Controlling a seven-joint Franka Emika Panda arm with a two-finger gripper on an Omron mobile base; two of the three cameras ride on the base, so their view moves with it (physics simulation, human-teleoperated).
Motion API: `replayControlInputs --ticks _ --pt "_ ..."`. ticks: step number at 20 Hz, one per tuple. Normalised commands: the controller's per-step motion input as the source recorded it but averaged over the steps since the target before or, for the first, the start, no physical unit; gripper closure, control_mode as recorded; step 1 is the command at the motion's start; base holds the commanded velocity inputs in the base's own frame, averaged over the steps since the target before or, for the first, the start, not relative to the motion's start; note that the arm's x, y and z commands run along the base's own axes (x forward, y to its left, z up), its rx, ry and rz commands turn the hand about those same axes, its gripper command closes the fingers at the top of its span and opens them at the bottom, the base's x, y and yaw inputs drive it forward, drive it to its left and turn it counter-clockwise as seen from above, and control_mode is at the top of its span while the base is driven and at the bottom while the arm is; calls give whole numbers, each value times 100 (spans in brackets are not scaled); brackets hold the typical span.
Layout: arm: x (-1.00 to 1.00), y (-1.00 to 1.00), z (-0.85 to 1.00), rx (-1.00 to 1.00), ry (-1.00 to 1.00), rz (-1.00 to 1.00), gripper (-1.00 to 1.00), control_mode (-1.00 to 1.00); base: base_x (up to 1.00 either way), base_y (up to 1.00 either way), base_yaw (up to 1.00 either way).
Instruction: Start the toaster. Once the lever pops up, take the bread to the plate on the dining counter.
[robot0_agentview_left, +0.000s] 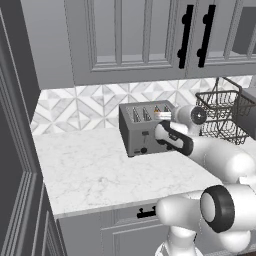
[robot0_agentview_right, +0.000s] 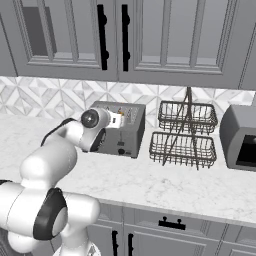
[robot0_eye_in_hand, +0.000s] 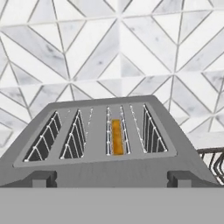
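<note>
**Arm poised over the toaster, bread seated in a slot**

The toaster (robot0_agentview_left: 141, 128) is seen standing on the marble tabletop (robot0_agentview_left: 95, 170), set back close to the patterned tile backsplash (robot0_agentview_left: 75, 107). In the hand view, its four slots are looked into from above and in front, and the bread (robot0_eye_in_hand: 116, 137) is found sunk upright in the third slot from the left, with only its orange-tan top edge exposed. The other three slots are shown with bare wire guides. Two dark knobs (robot0_eye_in_hand: 41, 177) are visible low on the toaster's front.

The white arm is stretched from the base toward the toaster, its hand held just above and in front of the toaster's top. The fingers themselves are not made out in the base views; they are taken to be spread wide, with nothing held between them.

To the toaster's right, a two-tier wire basket (robot0_agentview_right: 186, 134) is placed on the same tabletop, close beside it, and a grey appliance (robot0_agentview_right: 240, 137) is seen beyond that. Grey wall cabinets (robot0_agentview_right: 125, 40) are hung above.
</note>
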Motion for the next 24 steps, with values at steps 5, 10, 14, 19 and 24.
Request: replayControlInputs --ticks 5,10,14,19,24 --pt "3 1 -6 -3 -1 4 -100 -100 0 0 0" --pt "5 0 0 0 0 0 -100 -100 0 0 0" --pt "6 0 0 0 1 0 -100 -100 0 0 0" --pt "17 0 0 0 0 0 -100 -100 0 0 0" --pt "27 0 0 0 1 -1 -100 -100 0 0 0"
